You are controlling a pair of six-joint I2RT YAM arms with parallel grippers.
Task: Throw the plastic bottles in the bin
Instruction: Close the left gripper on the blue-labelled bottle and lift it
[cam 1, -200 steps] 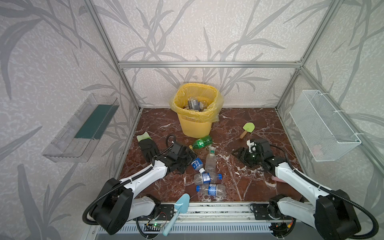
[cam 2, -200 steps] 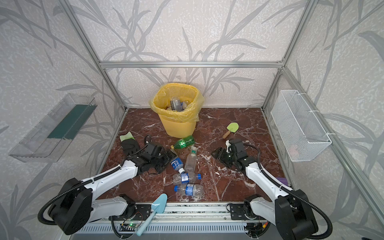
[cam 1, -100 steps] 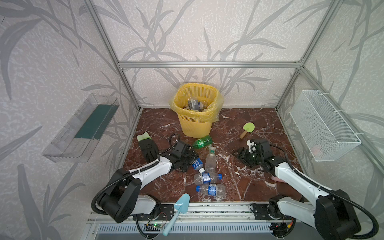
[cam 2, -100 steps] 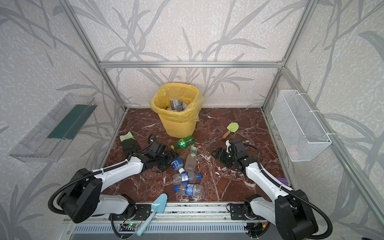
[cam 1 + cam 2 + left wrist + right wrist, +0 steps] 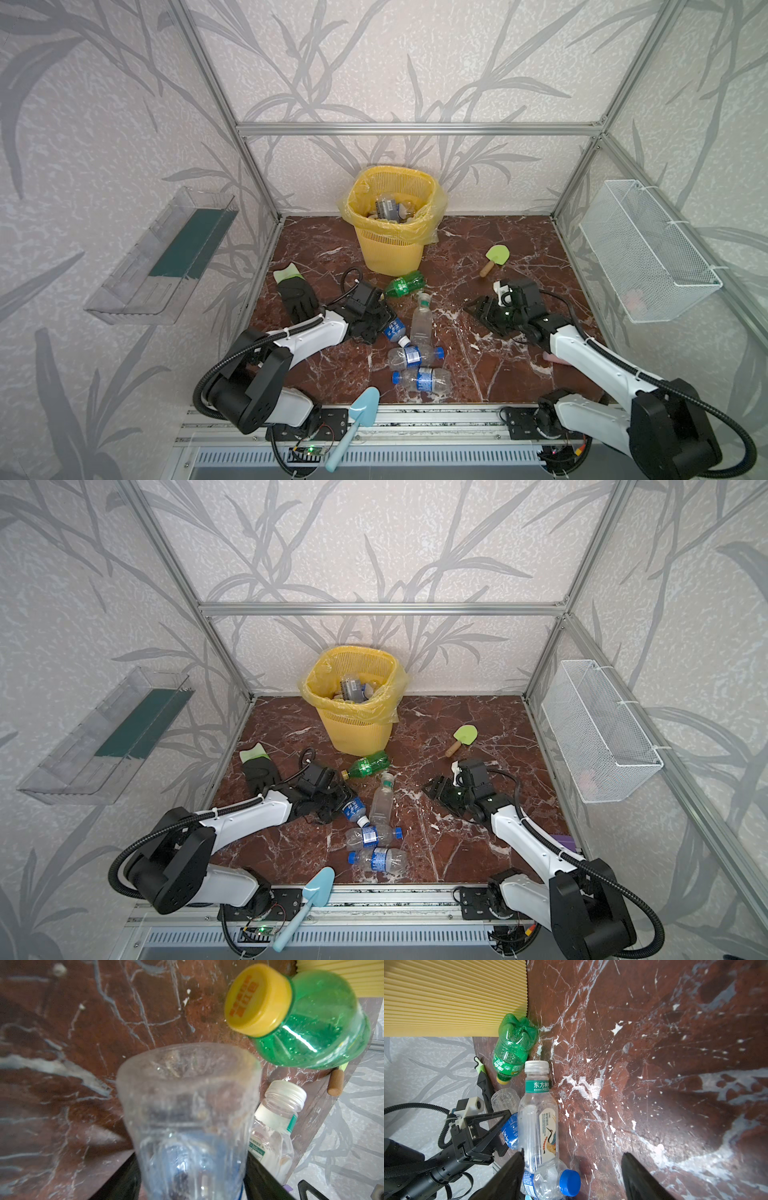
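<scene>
The yellow lattice bin (image 5: pixel 390 253) (image 5: pixel 360 735) stands at the back and holds several bottles. On the marble floor lie a green bottle (image 5: pixel 405 284) (image 5: pixel 324 1028) (image 5: pixel 512 1047), a clear green-collared bottle (image 5: pixel 420 320) (image 5: pixel 538 1113), and two clear blue-capped bottles (image 5: pixel 411 356) (image 5: pixel 424 379). My left gripper (image 5: pixel 380 326) (image 5: pixel 191 1178) is shut on a clear blue-labelled bottle (image 5: pixel 392 330) (image 5: pixel 353 810) (image 5: pixel 187 1105) low by the floor, its fingers pressed to both sides. My right gripper (image 5: pixel 478 309) (image 5: pixel 571 1169) stands open and empty, to the right of the bottle group.
A black glove with a green cuff (image 5: pixel 295 291) lies left of my left arm. A green paddle (image 5: pixel 494 259) lies at back right. A light-blue shovel (image 5: pixel 357 415) rests on the front rail. A wire basket (image 5: pixel 648 253) and a clear tray (image 5: pixel 166 253) hang on the side walls.
My left gripper has slid a little toward the bottle group and its jaws have closed onto the blue-labelled bottle. The right arm has stayed put.
</scene>
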